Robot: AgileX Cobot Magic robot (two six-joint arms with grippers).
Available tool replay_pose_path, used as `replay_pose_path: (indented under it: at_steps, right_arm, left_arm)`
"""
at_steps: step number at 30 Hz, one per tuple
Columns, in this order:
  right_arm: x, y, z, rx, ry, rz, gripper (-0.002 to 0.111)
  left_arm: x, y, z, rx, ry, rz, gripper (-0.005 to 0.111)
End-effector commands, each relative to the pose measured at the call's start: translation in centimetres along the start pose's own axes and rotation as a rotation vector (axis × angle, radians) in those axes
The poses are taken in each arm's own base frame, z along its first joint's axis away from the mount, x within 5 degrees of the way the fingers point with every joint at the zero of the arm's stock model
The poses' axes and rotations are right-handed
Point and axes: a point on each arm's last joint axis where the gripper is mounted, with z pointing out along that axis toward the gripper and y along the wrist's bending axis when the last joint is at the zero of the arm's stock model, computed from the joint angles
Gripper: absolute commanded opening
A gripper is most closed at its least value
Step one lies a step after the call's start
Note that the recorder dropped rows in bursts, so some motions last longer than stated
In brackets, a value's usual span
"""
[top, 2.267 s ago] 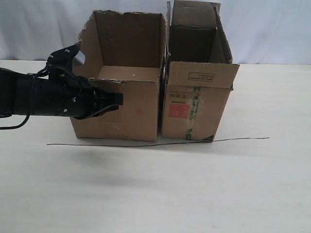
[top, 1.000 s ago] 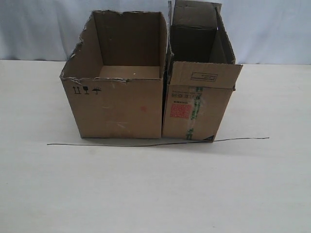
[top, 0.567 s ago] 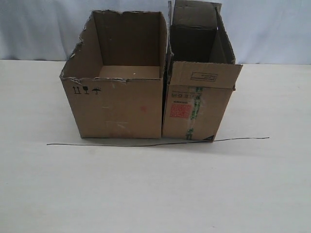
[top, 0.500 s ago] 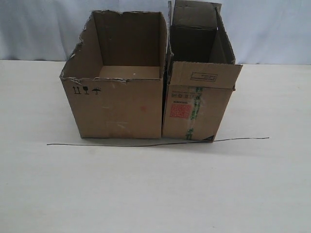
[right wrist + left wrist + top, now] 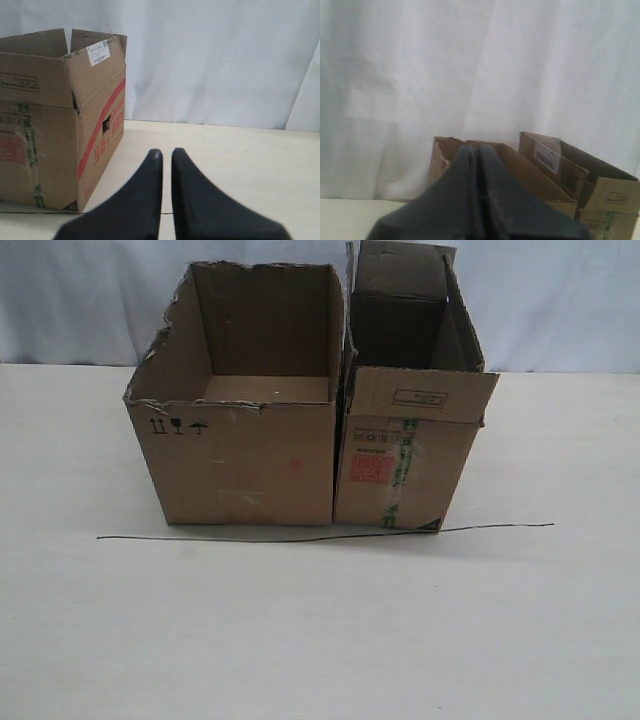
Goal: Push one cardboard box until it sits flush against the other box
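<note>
Cardboard box (image 5: 245, 455) flush against other box (image 5: 400, 465); left pincer (image 5: 477, 150) pressed together, right pincer (image 5: 167, 155) nearly so

Arms, exterior view: we saw neither of the 2 arms in that picture.

Left gripper (image 5: 478, 150), left wrist view: we recorded 2 dark fingers (image 5: 462, 170) pressed together along their length, tips meeting with no gap between them; jaws closed on nothing. The fingers pointed away from the camera, level, held above the surface.

Right gripper (image 5: 166, 152), right wrist view: we recorded 2 dark fingers (image 5: 187, 172) side by side, tips parted by a narrow slit; jaws nearly closed, nothing between them. They pointed level, away from the camera.
</note>
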Motion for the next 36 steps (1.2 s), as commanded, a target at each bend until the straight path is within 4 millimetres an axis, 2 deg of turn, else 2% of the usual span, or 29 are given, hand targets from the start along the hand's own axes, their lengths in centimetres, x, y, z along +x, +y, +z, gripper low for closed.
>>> replay_pose_path:
  at_steps: [1, 10, 12, 14, 17, 19, 23, 24, 26, 29, 36]
  right_arm:
    - [0.1, 0.0, 0.0, -0.002, -0.001, -0.015, 0.005]
    - [0.1, 0.0, 0.0, -0.002, -0.001, -0.015, 0.005]
    - [0.1, 0.0, 0.0, -0.002, -0.001, -0.015, 0.005]
    - [0.1, 0.0, 0.0, -0.002, -0.001, -0.015, 0.005]
    - [0.1, 0.0, 0.0, -0.002, -0.001, -0.015, 0.005]
    - [0.1, 0.0, 0.0, -0.002, -0.001, -0.015, 0.005]
    - [0.1, 0.0, 0.0, -0.002, -0.001, -0.015, 0.005]
    - [0.1, 0.0, 0.0, -0.002, -0.001, -0.015, 0.005]
    - [0.1, 0.0, 0.0, -0.002, -0.001, -0.015, 0.005]
    - [0.1, 0.0, 0.0, -0.002, -0.001, -0.015, 0.005]
    - [0.1, 0.0, 0.0, -0.002, -0.001, -0.015, 0.005]
  left_arm:
    - [0.1, 0.4, 0.0, -0.080, -0.015, 0.012, 0.000]
    - [0.1, 0.7, 0.0, -0.135, -0.014, 0.047, 0.000]
    - [0.7, 0.4, 0.0, -0.097, 0.056, 0.192, 0.000]
    - [1.6, 0.5, -0.1, -0.091, 0.161, 0.263, 0.000]
    - [2.5, 1.6, -0.4, -0.200, 0.252, 0.186, 0.000]
    - [3.1, 2.4, -0.5, -0.286, 0.231, 0.086, 0.000]
    - [5.0, 3.4, -0.6, -0.329, 0.163, 0.098, 0.000]
    - [4.5, 3.3, -0.5, -0.326, 0.112, 0.106, 0.000]
    - [4.9, 3.4, -0.6, -0.327, 0.165, 0.144, 0.000]
    - [4.7, 3.4, -0.5, -0.322, 0.143, 0.191, 0.000]
    - [4.5, 3.3, -0.5, -0.321, 0.125, 0.175, 0.000]
